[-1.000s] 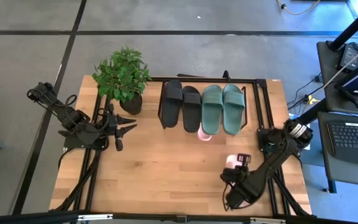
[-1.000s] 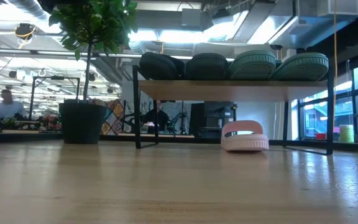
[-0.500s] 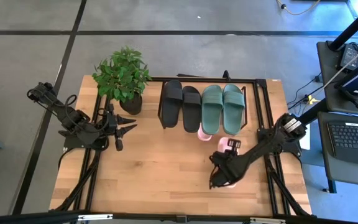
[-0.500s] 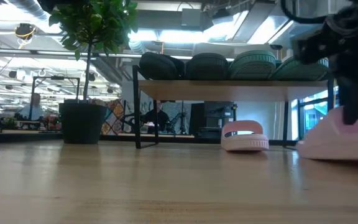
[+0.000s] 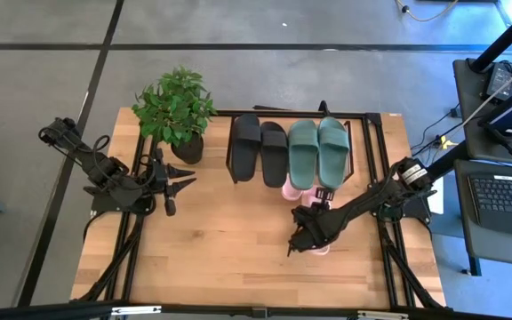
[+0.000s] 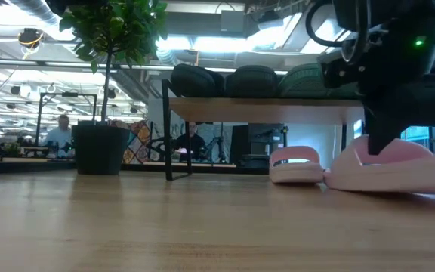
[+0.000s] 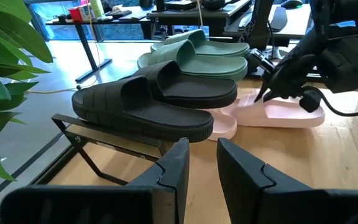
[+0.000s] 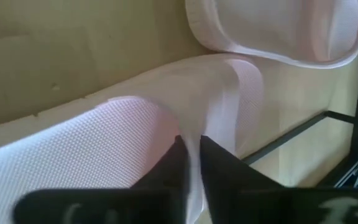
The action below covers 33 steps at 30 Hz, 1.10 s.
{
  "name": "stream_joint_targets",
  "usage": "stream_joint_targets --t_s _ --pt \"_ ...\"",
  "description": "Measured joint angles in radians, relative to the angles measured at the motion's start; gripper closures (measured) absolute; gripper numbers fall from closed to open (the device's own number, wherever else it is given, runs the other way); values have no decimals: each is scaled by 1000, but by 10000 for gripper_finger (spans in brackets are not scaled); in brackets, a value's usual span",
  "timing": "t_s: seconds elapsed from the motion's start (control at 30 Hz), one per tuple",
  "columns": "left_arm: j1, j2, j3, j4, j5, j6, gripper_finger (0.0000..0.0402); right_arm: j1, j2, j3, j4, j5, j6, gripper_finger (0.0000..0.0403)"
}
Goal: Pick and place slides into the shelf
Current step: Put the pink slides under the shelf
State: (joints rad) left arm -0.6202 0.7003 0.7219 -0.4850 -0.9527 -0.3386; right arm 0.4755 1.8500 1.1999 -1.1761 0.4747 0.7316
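One pale pink slide (image 5: pixel 320 248) lies in front of the shelf (image 6: pixel 270 111), with my right gripper (image 5: pixel 302 238) shut on its strap. A second pink slide (image 5: pixel 290 189) lies on the table under the shelf's front edge. On the shelf's top board rest a black pair (image 5: pixel 258 149) and a dark green pair (image 5: pixel 318 153), soles down. My left gripper (image 5: pixel 188 180) hovers at the table's left, beside the plant. It points toward the shelf, and its fingers (image 7: pixel 178 163) are slightly apart with nothing between them. My right gripper pinches the edge of the pink slide's wide strap (image 8: pixel 211 106) between its two fingers, one on either face of the strap. The fingers slant down from the near right. In the low view the slide (image 6: pixel 387 170) sits upright with its sole at the tabletop; whether it is lifted clear I cannot tell.
A potted plant (image 5: pixel 176 111) stands at the table's far left, next to the shelf. The shelf's black side frames (image 5: pixel 373 133) reach down to the table. Bare wood lies in the middle and near left of the tabletop (image 5: pixel 212 240).
My right gripper has travelled from the near right corner toward the table's left and far edge, closing on the shelf. The pink slide has come along with it and now sits beside the other pink slide. My left arm has kept still.
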Motion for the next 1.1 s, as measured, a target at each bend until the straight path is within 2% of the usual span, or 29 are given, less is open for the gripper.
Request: stream_joint_targets --t_s 0.17,0.6,0.77,0.97,1.1 --pt "0 0 0 0 0 0 325 -8 0 0 0 2 -9 311" --pt "0 0 0 0 0 -1 325 -8 0 1 -4 6 -6 180" --pt "0 0 0 0 0 -1 325 -8 1 37 -19 9 -1 160" --pt "0 0 0 0 0 -1 325 -2 1 99 -135 9 31 158" --pt "0 0 0 -1 0 1 325 30 -52 148 -176 -3 75 157"
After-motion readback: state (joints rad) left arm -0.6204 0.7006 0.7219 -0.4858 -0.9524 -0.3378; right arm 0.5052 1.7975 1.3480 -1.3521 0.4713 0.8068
